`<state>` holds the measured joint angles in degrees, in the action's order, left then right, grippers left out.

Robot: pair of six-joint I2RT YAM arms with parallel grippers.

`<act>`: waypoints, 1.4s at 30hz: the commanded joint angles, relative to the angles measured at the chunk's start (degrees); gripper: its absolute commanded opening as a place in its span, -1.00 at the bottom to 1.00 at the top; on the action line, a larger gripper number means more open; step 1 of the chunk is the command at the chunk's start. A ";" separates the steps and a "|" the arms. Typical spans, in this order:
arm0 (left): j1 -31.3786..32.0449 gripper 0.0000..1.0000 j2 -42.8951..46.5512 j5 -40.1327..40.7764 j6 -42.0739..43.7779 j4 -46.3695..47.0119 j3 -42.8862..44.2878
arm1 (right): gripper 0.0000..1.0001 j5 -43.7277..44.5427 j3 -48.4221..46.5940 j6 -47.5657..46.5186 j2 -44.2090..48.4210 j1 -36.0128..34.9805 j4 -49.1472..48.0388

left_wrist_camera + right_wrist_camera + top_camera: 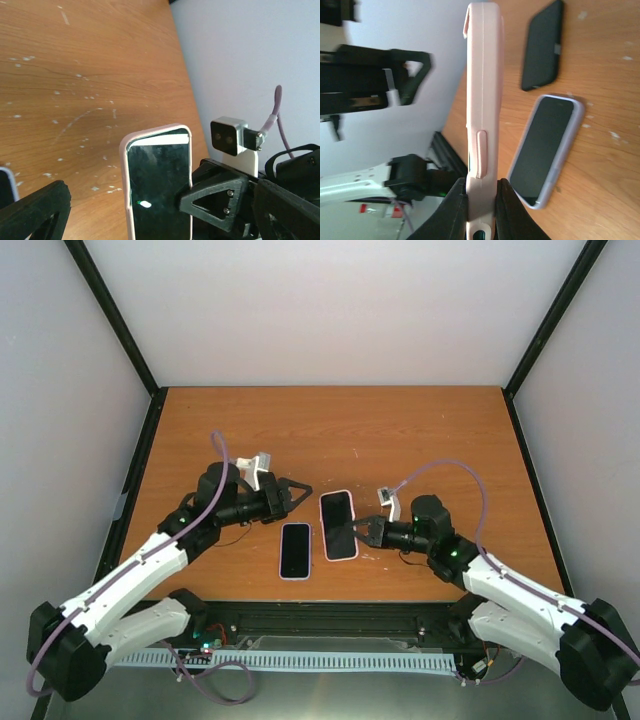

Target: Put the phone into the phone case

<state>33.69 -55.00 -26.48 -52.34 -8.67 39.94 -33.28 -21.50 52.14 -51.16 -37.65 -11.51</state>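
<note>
A pink phone case (338, 525) with a dark-screened phone (159, 190) in it is held over the table. A pale strip shows between the phone's top end and the case rim (157, 134). My right gripper (362, 531) is shut on the case's right long side, one finger on the screen side (220, 197) and one on the back (455, 205). My left gripper (297, 497) stands wide open just left of the case's far end, holding nothing. From its wrist view the case (483, 100) shows face-on.
A second phone in a lavender case (295, 550) lies face up on the table, left of the pink one (545, 145). A black phone or case (543, 45) lies farther off, hidden under the left arm in the top view. Black frame posts stand along the table's sides.
</note>
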 commanded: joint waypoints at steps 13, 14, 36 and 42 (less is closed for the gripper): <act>-0.12 0.99 10.20 17.09 1.62 -19.19 0.04 | -0.79 6.94 -3.99 -8.00 -20.28 3.14 -1.69; -0.12 0.99 10.76 17.24 1.55 -19.24 -0.26 | -0.79 6.98 -4.21 -7.95 -21.79 3.67 -2.29; -0.12 0.99 14.22 22.67 -0.04 -23.71 1.16 | 0.80 17.35 -13.35 -14.77 -18.59 6.45 22.28; -0.12 0.99 14.44 25.31 0.68 -26.03 3.89 | 1.00 22.19 -17.93 -17.30 -6.85 6.45 34.17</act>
<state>33.69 -41.34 -3.97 -51.96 -32.47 39.53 -16.03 -35.68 37.60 -64.66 -31.48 12.82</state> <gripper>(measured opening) 0.995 0.997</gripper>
